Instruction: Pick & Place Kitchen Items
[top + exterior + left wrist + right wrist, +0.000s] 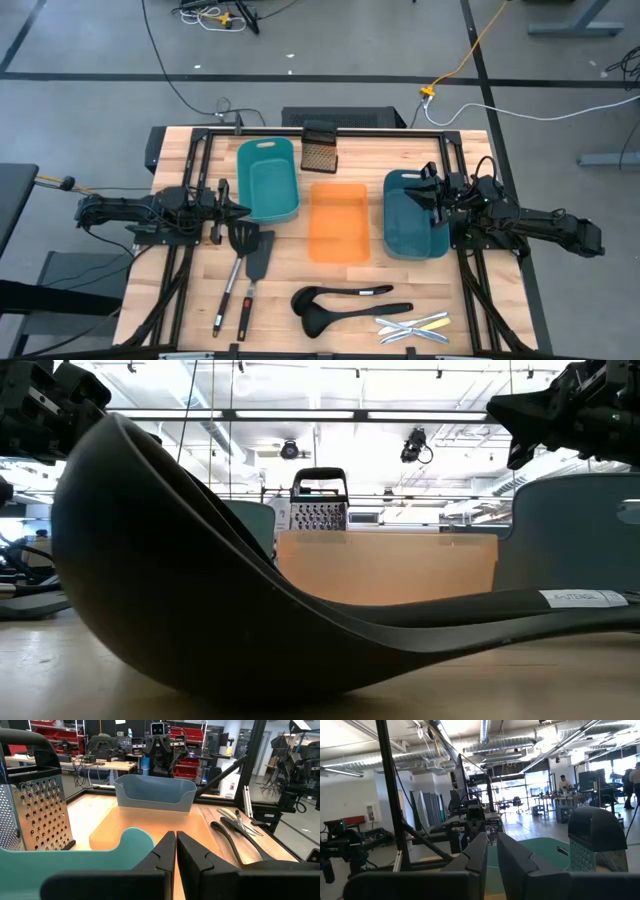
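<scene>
A wooden table (190, 150) is seen from above, with three trays in a row across the middle of the frame: a teal tray (267, 180) at centre left, an orange tray (338, 221) in the centre, and a blue tray (412, 212) at centre right. A small box grater stands at the upper centre. The left gripper (243, 211) is held at middle left, beside the teal tray, with its fingers closed and nothing between them. The right gripper (424, 186) is held at middle right over the blue tray; its fingers are nearly together and nothing is seen gripped. Two spatulas (240, 275) with black heads and long metal handles lie side by side at lower left. Two black ladles (345, 304) lie close together at lower centre, and a few silvery and pale-yellow cutlery pieces (412, 327) lie crossed at lower right. In the low view, a ladle handle carries a small white label (583, 597) at right of frame; its writing cannot be read.
</scene>
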Motion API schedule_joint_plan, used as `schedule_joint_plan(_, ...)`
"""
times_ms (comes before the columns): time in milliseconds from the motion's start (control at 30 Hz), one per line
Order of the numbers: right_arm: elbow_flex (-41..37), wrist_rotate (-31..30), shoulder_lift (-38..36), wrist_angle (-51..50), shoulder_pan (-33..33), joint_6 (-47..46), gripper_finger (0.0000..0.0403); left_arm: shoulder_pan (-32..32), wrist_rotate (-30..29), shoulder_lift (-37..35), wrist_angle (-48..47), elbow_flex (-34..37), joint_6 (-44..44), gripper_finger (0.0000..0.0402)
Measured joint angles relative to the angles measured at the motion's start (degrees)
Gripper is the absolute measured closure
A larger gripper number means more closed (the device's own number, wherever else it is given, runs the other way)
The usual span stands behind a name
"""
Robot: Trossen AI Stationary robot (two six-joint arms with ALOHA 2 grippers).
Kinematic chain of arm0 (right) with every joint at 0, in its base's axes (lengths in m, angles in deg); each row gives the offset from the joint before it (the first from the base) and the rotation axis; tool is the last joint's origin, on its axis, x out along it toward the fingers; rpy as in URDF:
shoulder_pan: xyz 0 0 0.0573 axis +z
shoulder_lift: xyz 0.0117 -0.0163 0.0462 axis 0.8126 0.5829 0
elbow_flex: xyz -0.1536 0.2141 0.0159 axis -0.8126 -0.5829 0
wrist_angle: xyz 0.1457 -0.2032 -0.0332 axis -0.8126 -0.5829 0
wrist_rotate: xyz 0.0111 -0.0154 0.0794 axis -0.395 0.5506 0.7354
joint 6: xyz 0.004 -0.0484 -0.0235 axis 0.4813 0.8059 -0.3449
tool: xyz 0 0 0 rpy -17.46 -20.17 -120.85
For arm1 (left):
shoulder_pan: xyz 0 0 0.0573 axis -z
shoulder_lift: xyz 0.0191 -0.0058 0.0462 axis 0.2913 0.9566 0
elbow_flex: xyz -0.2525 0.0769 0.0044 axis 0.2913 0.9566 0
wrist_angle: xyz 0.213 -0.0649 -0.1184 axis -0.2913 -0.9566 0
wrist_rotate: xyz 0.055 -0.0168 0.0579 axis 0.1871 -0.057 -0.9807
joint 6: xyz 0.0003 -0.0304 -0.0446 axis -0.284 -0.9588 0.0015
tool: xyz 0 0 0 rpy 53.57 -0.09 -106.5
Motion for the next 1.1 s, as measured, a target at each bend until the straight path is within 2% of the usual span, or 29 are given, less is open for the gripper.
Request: schedule_joint_plan(1100,0.0,-0.01,0.01,0.07,0.01,0.01,0.0348,0.02,0.0,0.0,0.28,0.04,0.0,0.0383)
